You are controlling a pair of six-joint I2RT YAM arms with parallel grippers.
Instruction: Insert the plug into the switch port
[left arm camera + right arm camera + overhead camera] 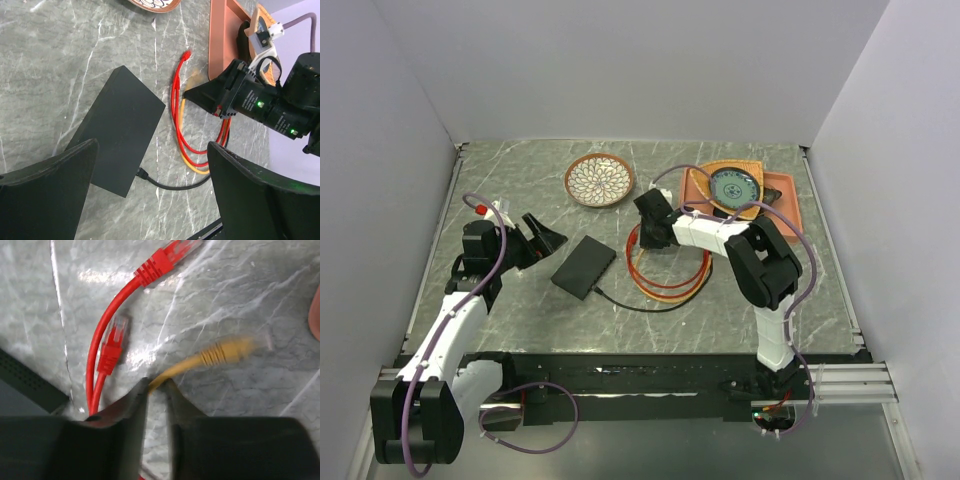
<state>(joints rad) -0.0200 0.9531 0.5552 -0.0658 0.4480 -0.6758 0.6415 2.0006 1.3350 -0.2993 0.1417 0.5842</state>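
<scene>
We see the switch (584, 266) lying flat on the marble table (500, 300), left of centre, between the two arms. A thin black cord (170, 185) runs out from its near edge. The left gripper (152, 147) hovers just left of the switch with its fingers spread wide and nothing between them. In its wrist view the box sits in the gap below them.

The right gripper (157, 382) reaches down over the loose coil of red and yellow cables just right of the switch. Its fingers (130, 410) are drawn close together and pinch the yellow cable (175, 369) a little behind its end. The yellow plug (230, 351) sticks out beyond the fingertips, blurred, above the tabletop and well apart from the switch. We cannot tell whether it touches the table.

Two red plugs (111, 347) of the red cable (92, 375) lie on the table beside the fingers, one near them and one farther off. A corner of the switch shows at the left edge of that wrist view.

At the far side stand a patterned plate (600, 180) and an orange tray (790, 210) holding a dark bowl (735, 187).
</scene>
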